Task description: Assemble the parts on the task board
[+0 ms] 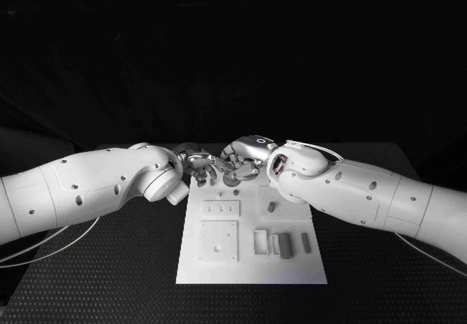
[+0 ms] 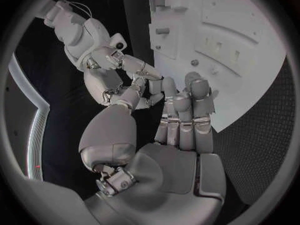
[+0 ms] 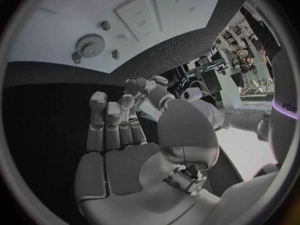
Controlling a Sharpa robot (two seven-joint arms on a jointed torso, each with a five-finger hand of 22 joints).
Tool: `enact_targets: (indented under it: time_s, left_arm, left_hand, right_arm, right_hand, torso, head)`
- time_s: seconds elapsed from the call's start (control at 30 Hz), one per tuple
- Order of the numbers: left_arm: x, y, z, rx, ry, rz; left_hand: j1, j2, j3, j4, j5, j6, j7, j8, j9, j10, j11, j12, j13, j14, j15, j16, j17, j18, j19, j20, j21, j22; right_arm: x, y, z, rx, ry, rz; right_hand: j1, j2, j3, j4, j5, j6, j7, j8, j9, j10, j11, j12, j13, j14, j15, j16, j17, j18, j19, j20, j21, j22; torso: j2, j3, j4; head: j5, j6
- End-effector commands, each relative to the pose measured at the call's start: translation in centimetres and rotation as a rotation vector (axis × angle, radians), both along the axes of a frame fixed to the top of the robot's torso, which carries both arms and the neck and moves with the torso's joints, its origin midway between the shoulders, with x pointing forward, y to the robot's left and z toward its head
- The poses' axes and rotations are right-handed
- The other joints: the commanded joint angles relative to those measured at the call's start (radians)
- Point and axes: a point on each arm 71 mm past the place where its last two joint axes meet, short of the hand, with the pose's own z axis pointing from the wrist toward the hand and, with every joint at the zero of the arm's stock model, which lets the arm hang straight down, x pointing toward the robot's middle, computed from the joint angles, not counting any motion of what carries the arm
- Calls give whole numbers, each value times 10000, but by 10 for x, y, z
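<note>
The white task board [image 1: 249,270] lies in the middle of the table. Both hands meet above its far edge. My left hand [image 1: 200,168] has its fingers [image 2: 181,105] bent at uneven heights, the thumb standing apart from them. The fingertips of my right hand [image 1: 244,164] touch them there; whether a part sits between them is hidden. In its own wrist view my right hand [image 3: 115,135] has upright fingers, its thumb apart and a bare palm. A grey gear [image 3: 89,45] lies flat on the board [image 3: 50,20] beside small pegs [image 3: 105,25].
Several grey blocks [image 1: 285,244] lie on the board's near right part. Two raised white plates [image 1: 219,241] sit on its left part. A short peg [image 1: 271,206] stands near the middle. Black table [image 1: 117,283] surrounds the board.
</note>
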Motion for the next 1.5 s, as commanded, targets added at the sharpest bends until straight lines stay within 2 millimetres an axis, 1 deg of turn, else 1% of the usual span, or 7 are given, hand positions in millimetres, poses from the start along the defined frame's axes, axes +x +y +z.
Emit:
enact_targets:
  time_s: [0.03, 0.27, 0.47, 0.77, 1.0, 1.2, 1.5]
  left_arm:
    - [0, -2, 0, -41, 56, -104]
    - [0, -2, 0, -134, 117, -56]
    - [0, -4, 0, -133, 148, -117]
    - [-1, -3, 0, -115, 195, -129]
    - [-1, -3, -1, -102, 253, -190]
    - [-1, -3, -1, -149, 320, -237]
    - [-2, -3, -2, -290, 496, -244]
  left_hand:
    - [45, 150, 20, 21, -49, 938, 71, -11, 6, -66, 60, 42, -19, 25, -42, 46, -29, 779, -25, -74, 77, 225]
    - [386, 365, 240, 22, -49, 929, 79, -46, 4, -76, 65, 34, -61, 5, -38, 115, -117, 756, -36, -99, 123, 219]
    - [609, 436, 419, 11, -49, 936, 86, -64, 9, -73, 73, 38, -89, -11, -31, 171, -189, 731, -44, -106, 160, 220]
    - [1226, 524, 784, 8, -49, 977, 80, -75, 32, -42, 67, 65, -132, -35, -36, 299, -312, 695, -66, -121, 238, 219]
    - [1290, 524, 928, 43, -50, 1082, 51, -35, 63, 59, 43, 135, -127, -45, -54, 358, -383, 663, -79, -117, 267, 214]
    - [1500, 665, 1280, 57, -44, 1179, -2, -4, 93, 144, -7, 211, -112, -58, -102, 414, -467, 644, -87, -139, 286, 207]
    - [1211, 524, 1381, 170, -52, 1211, 5, -20, 106, 148, -2, 247, -120, -79, -98, 494, -576, 597, -84, -153, 330, 211]
  right_arm:
    - [-1, 3, -1, -135, 10, 72]
    - [-2, 5, -2, -143, 50, 73]
    - [-1, 4, -3, -187, 38, -9]
    - [1, 2, -4, -265, 9, -101]
    - [3, 1, -4, -337, 3, -198]
    - [2, 3, -6, -328, 26, -182]
    - [2, 3, -7, -327, 34, -196]
  right_hand:
    - [-36, -8, -9, 77, 9, 207, 137, 50, 16, 74, -21, 24, -16, 21, -55, 55, -10, 125, 19, -47, 30, 100]
    - [-40, -6, -9, 79, 9, 217, 133, 51, 20, 82, -25, 25, -19, 29, -58, 54, -12, 125, 25, -50, 30, 98]
    - [-49, -3, -11, 85, 9, 223, 131, 51, 22, 90, -28, 24, -21, 36, -61, 55, -15, 125, 32, -53, 31, 97]
    - [-54, -1, -11, 88, 10, 229, 128, 49, 25, 96, -31, 24, -23, 43, -64, 54, -18, 125, 36, -56, 31, 96]
    - [-56, 4, -10, 91, 10, 232, 126, 49, 26, 99, -33, 23, -25, 46, -66, 53, -20, 125, 38, -58, 30, 95]
    - [-58, 46, 1, 101, 14, 238, 122, 45, 29, 106, -37, 18, -30, 54, -70, 49, -25, 125, 44, -63, 28, 92]
    - [-60, 60, 3, 103, 13, 242, 120, 43, 32, 111, -39, 17, -33, 59, -73, 47, -28, 125, 47, -66, 27, 91]
  torso:
    - [0, -3, -1]
    - [3, -4, 4]
    - [0, -1, 9]
    - [4, -7, 3]
    - [0, -5, -2]
    - [-2, 0, 0]
    - [1, 1, 2]
  head:
    - [11, -8]
    - [20, -8]
    - [23, -26]
    - [17, -36]
    - [-5, -30]
    - [-29, -34]
    - [-43, -40]
